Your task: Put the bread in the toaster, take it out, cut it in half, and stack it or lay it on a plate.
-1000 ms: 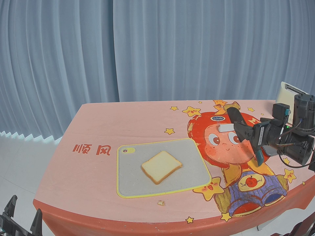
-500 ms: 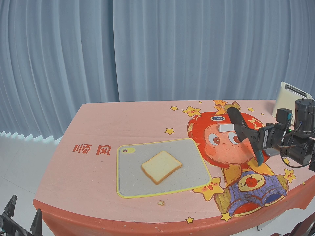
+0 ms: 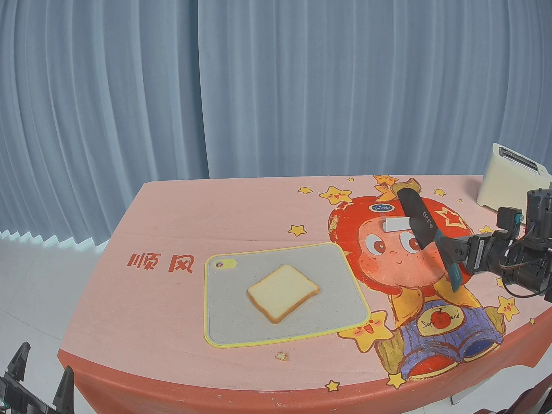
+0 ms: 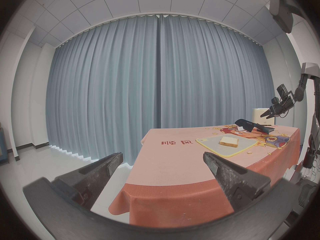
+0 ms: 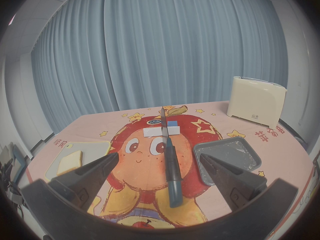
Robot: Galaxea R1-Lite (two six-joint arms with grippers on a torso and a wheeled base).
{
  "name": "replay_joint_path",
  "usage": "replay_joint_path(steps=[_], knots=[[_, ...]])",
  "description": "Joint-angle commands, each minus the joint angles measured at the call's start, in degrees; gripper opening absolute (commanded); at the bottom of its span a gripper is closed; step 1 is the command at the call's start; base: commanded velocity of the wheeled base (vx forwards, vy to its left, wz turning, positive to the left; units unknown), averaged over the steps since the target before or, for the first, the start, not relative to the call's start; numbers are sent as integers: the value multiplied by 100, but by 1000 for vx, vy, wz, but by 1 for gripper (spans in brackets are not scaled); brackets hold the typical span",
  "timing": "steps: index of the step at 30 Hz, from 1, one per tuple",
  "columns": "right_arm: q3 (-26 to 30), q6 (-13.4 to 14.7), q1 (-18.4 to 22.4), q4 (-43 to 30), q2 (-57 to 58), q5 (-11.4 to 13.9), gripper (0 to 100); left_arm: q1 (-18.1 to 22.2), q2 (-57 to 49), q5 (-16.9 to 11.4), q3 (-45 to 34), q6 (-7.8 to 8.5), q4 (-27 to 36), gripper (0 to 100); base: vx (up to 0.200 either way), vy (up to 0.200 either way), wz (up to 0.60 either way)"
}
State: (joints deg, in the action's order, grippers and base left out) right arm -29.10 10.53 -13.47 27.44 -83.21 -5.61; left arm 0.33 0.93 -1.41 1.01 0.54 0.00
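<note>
bread [image 3: 283,292], one pale slice, lies flat in the middle of the grey cutting board [image 3: 230,317], inside its yellow rim on every side. the board sits near the table's [image 3: 172,219] front edge, and a crumb [image 3: 282,356] lies between the two. beyond the board a wide stretch of pink cloth runs to the far edge by the curtain.

the knife [image 3: 422,225] lies right of the board, its black blade propped on a small white block [image 3: 395,224], its teal handle pointing toward the robot. the right gripper [image 3: 445,247] hangs over the handle with its fingers spread wide and nothing between them. the left wrist view shows it raised well above the table.

the right wrist view brings in a grey tray [image 5: 230,154] just beside the knife, with the toaster [image 5: 256,99] behind it near the table's right edge.

the left gripper [image 4: 163,170] is parked low, off the table's front left corner, its fingers wide apart and holding nothing.
</note>
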Motion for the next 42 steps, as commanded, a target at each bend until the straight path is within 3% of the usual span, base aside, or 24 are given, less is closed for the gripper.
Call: replay_joint_path(steps=[1,12,42], knots=[[80,-7,64,7,68,60,100,2,-31,1,-101,-1,0,100,0,0,0],[-26,45,380,16,-11,244,100,2,-31,1,-101,-1,0,100,0,0,0],[-131,-16,477,24,-538,244,100,2,-31,1,-101,-1,0,100,0,0,0]])
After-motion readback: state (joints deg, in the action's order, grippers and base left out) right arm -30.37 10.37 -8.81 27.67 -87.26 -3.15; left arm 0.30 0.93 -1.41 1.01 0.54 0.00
